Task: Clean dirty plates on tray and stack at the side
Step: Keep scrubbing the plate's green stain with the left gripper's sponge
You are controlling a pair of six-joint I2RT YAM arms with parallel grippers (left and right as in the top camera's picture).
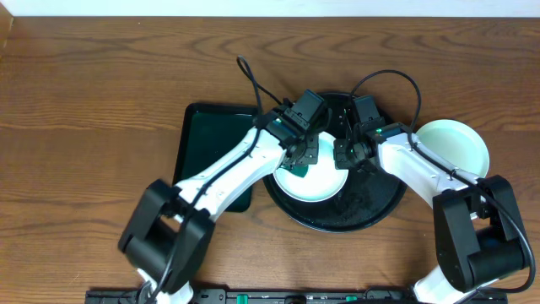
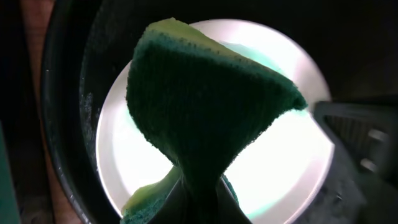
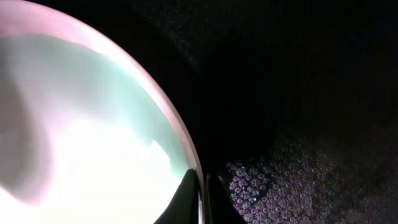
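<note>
**A brown wood table, with a sponge over one plate**

The table (image 1: pixel 84 101) is brown wood, and a thin strip of white wall (image 1: pixel 253 7) runs along the far edge. The left side of the table is bare and wide, with lots of room to move. The far side is bare too.

Next comes a small dark tray (image 1: pixel 211 139) shaped like a box lid. Its right edge sits just beside the big round tray. The left arm reaches across its near corner.

The left gripper (image 1: pixel 302 154) is squeezed tight on a green sponge (image 2: pixel 211 106). The sponge sticks out in front of the fingers and bends where it is pinched. It hangs over the left part of the plate (image 1: pixel 316 184). I cannot tell if it touches the plate.

The plate is pale, with a soft green shine. It lies on the left half of the black round tray (image 1: pixel 371 211).

The right gripper (image 1: pixel 344 154) is closed on the right rim of this plate, with one finger on each side of the rim. The two grippers are very close together, with little room between them.

The tray floor by the right gripper has tiny wet dots (image 3: pixel 280 180).

Last, on the right, a side plate (image 1: pixel 456 145) rests on the table just beside the tray's rim. The right arm passes along its near edge.
</note>
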